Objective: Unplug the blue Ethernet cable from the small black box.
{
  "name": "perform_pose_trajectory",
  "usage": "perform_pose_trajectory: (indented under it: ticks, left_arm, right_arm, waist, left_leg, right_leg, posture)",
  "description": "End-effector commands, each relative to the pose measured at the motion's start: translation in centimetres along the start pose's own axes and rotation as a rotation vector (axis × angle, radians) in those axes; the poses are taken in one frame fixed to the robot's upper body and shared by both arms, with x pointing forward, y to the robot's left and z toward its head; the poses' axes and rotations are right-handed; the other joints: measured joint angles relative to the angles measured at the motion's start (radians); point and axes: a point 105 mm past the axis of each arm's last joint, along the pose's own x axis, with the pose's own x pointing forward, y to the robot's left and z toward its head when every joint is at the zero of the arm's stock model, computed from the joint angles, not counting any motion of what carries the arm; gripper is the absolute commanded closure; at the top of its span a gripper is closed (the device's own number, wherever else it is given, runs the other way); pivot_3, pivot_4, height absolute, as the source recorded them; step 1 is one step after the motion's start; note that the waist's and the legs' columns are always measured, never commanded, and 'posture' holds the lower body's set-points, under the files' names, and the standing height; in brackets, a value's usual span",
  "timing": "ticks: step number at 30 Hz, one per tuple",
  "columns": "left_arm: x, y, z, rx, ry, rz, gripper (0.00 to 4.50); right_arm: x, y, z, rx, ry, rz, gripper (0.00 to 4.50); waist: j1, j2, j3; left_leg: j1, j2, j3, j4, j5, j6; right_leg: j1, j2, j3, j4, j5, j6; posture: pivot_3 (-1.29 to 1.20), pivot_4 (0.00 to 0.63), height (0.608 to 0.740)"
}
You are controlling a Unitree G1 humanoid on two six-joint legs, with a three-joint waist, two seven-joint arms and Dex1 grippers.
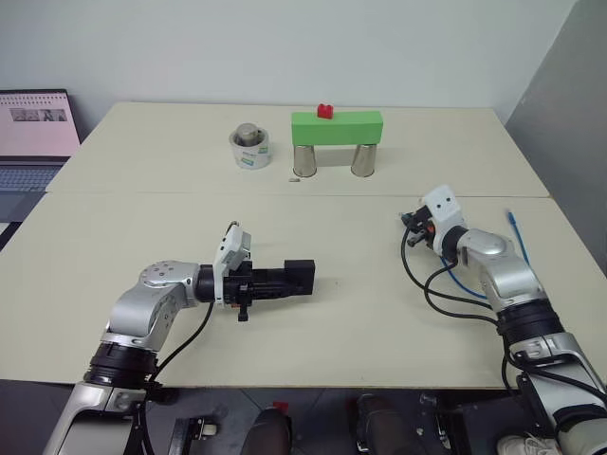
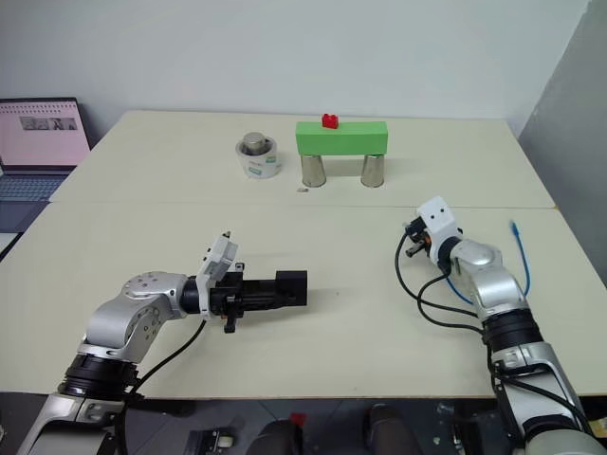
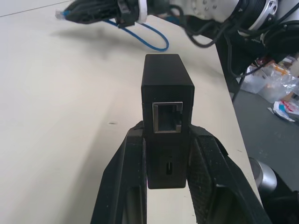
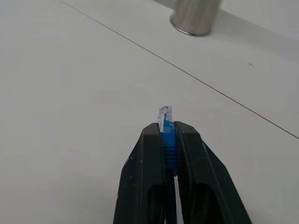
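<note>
My left gripper is shut on the small black box, holding it just above the table at the centre-left. In the left wrist view the box stands between the fingers, and the port on its side is empty. The blue Ethernet cable lies on the table at the right, beside my right arm. My right gripper is shut on the cable's clear-tipped plug, well to the right of the box and apart from it. The left wrist view shows that gripper with the cable looping behind it.
At the back of the table a green block with a small red piece rests across two metal cups. A white roll with a metal cylinder stands left of them. A laptop sits at the far left.
</note>
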Motion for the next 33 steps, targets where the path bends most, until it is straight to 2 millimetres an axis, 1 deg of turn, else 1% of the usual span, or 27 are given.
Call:
perform_pose_trajectory:
  ticks: [1,4,6,8,9,11,12,14,18,20,23,25,26,29,32,33]
  left_arm:
    - [-0.2,0.1,0.9,0.037,-0.013,0.049,3.71]
    - [-0.5,0.6,0.9,0.031,-0.022,0.102,3.71]
    - [-0.8,1.7,0.9,0.042,-0.042,0.19,3.71]
    - [-1.6,4.4,1.3,0.093,-0.069,0.379,3.71]
    - [-2.0,5.4,1.6,0.117,-0.089,0.451,3.71]
    - [-3.1,7.8,2.3,0.175,-0.132,0.628,3.71]
    - [-3.9,8.9,2.7,0.223,-0.149,0.721,3.71]
    - [-5.1,10.4,3.0,0.29,-0.166,0.851,3.71]
    - [-7.5,12.9,2.6,0.271,-0.218,1.079,3.71]
    - [-8.3,13.8,2.2,0.259,-0.232,1.163,3.71]
    - [-8.5,14.5,1.2,0.236,-0.235,1.221,3.71]
    - [-8.4,14.8,0.4,0.191,-0.254,1.243,3.71]
    - [-8.3,14.9,0.1,0.181,-0.256,1.246,3.71]
    - [-8.2,14.9,-0.6,0.19,-0.239,1.262,3.71]
    - [-8.4,14.7,-1.5,0.142,-0.263,1.259,3.71]
    - [-8.4,14.7,-1.7,0.123,-0.273,1.258,3.36]
  right_arm:
    - [-0.5,-1.0,1.9,-0.028,-0.079,-0.02,3.06]
    - [-1.6,-1.0,2.6,-0.058,-0.108,0.01,2.33]
    - [-2.6,-0.6,3.5,-0.054,-0.138,0.053,1.96]
    - [-3.9,1.2,4.7,-0.044,-0.185,0.184,1.56]
    - [-4.6,2.2,5.2,-0.036,-0.209,0.244,1.33]
    - [-6.1,4.6,6.7,-0.011,-0.264,0.39,0.78]
    - [-6.7,5.9,7.5,-0.01,-0.287,0.449,0.78]
    - [-7.2,7.4,8.6,-0.02,-0.313,0.498,0.78]
    - [-7.0,9.5,10.1,-0.031,-0.345,0.529,0.78]
    - [-6.8,10.3,10.5,-0.035,-0.353,0.548,0.78]
    - [-6.7,11.2,10.5,-0.057,-0.345,0.575,0.78]
    - [-6.6,11.5,10.4,-0.065,-0.339,0.586,0.78]
    - [-6.6,11.6,10.4,-0.07,-0.336,0.589,0.78]
    - [-6.6,11.7,10.2,-0.08,-0.328,0.589,0.78]
    - [-6.6,11.6,10.0,-0.083,-0.319,0.581,0.78]
    - [-6.6,11.6,10.0,-0.083,-0.318,0.58,0.75]
  waist:
    - [0.0,0.0,0.0]
    - [0.001,0.0,0.0]
    - [0.002,0.0,0.0]
    - [0.007,0.0,0.0]
    - [0.009,0.0,0.0]
    - [0.01,0.0,0.0]
    - [0.009,0.0,0.0]
    - [0.006,0.0,0.0]
    - [0.007,0.0,0.0]
    - [0.009,0.0,0.0]
    - [0.01,0.0,0.0]
    - [0.012,0.0,0.0]
    - [0.013,0.0,0.0]
    - [0.012,0.0,0.0]
    - [0.011,0.0,0.0]
    - [0.01,0.0,0.0]
  left_leg:
    - [-0.001,0.0,0.0,0.0,0.0,0.0]
    - [-0.002,0.0,-0.001,0.0,0.0,0.0]
    - [-0.002,0.0,-0.001,0.0,0.0,0.0]
    - [-0.002,0.0,-0.001,0.001,0.0,0.0]
    - [-0.002,0.0,-0.002,0.001,0.0,0.0]
    - [-0.001,0.0,-0.003,0.001,0.0,0.0]
    - [-0.001,0.0,-0.003,0.002,0.0,0.0]
    - [0.0,0.0,-0.003,0.002,0.0,0.0]
    - [0.003,0.0,-0.002,0.002,0.0,0.0]
    - [0.003,0.0,-0.003,0.002,0.0,0.0]
    - [0.002,-0.001,-0.003,0.002,0.0,0.0]
    - [0.001,-0.002,-0.003,0.002,0.0,0.0]
    - [0.0,-0.002,-0.003,0.002,0.0,0.0]
    - [-0.001,-0.002,-0.004,0.002,0.0,0.0]
    - [-0.001,-0.002,-0.004,0.002,0.0,0.0]
    - [-0.001,-0.002,-0.004,0.001,0.0,0.0]
  right_leg:
    - [-0.001,0.0,0.0,0.0,0.0,0.0]
    - [-0.002,0.0,-0.001,-0.001,0.0,0.0]
    - [-0.001,0.0,-0.001,-0.001,0.0,0.0]
    - [-0.001,0.0,-0.001,0.0,0.0,0.0]
    - [-0.001,0.0,-0.001,0.0,0.0,0.001]
    - [0.0,0.0,-0.002,-0.001,-0.003,0.005]
    - [0.0,0.0,-0.003,0.0,-0.003,0.005]
    - [0.001,0.0,-0.002,0.0,-0.003,0.005]
    - [0.003,0.0,-0.001,0.001,-0.002,0.005]
    - [0.003,0.0,-0.002,0.001,-0.002,0.005]
    - [0.003,0.0,-0.002,0.0,-0.002,0.005]
    - [0.002,-0.001,-0.002,0.0,-0.001,0.004]
    - [0.002,-0.001,-0.003,0.0,0.001,0.001]
    - [0.001,-0.002,-0.004,-0.001,0.001,0.001]
    - [0.001,-0.002,-0.004,0.0,0.001,0.001]
    - [0.001,-0.002,-0.004,0.0,0.001,0.001]
  posture:
    - [0.0,0.15,0.74]
    - [0.0,0.15,0.74]
    - [0.0,0.15,0.74]
    - [0.0,0.15,0.74]
    - [0.0,0.15,0.74]
    - [0.0,0.15,0.74]
    - [0.0,0.15,0.74]
    - [0.0,0.15,0.74]
    - [0.0,0.15,0.74]
    - [0.0,0.15,0.74]
    - [0.0,0.15,0.74]
    - [0.0,0.15,0.74]
    - [0.0,0.15,0.74]
    - [0.0,0.15,0.74]
    - [0.0,0.15,0.74]
    - [0.0,0.15,0.74]
